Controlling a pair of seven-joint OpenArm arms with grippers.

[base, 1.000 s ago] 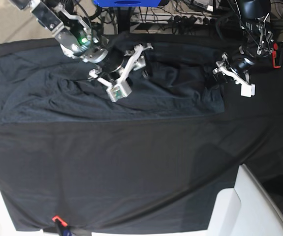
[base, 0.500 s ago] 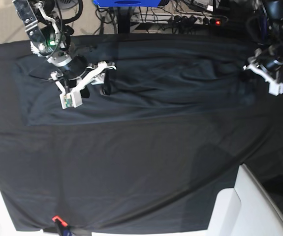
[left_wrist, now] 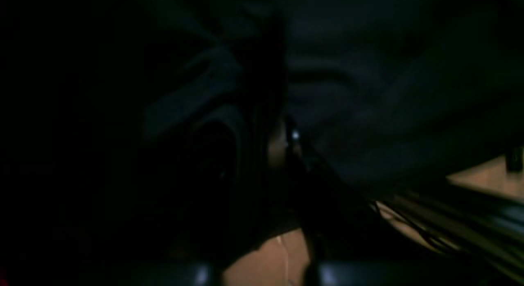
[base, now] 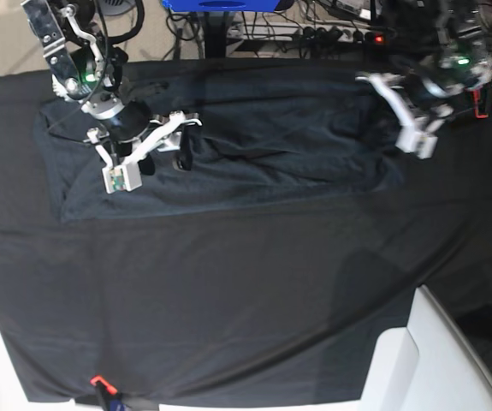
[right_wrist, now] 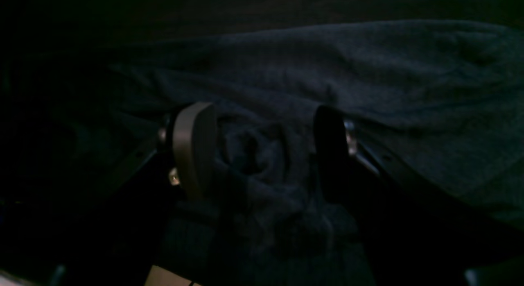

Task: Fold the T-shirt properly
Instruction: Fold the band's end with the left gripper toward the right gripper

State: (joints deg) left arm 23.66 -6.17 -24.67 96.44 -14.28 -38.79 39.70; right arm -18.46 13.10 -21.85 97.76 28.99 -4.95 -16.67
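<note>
While your right claw (base: pixel 147 158) stands wide astride a bunched fold of the T-shirt (base: pixel 254 150) at the bench's (base: pixel 228 300) far side, your left claw (base: pixel 404 116) is pinched narrow; whether it holds cloth, I cannot tell. Pulling unevenly could drag the tablecloth (base: pixel 228 257) too.

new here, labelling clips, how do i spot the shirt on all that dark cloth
Start from the black tablecloth covering the table. Along its far edge, between the two arms, lies the shirt, a wide rumpled patch. It is slightly lighter and greyer than the smooth cloth around it.
</note>
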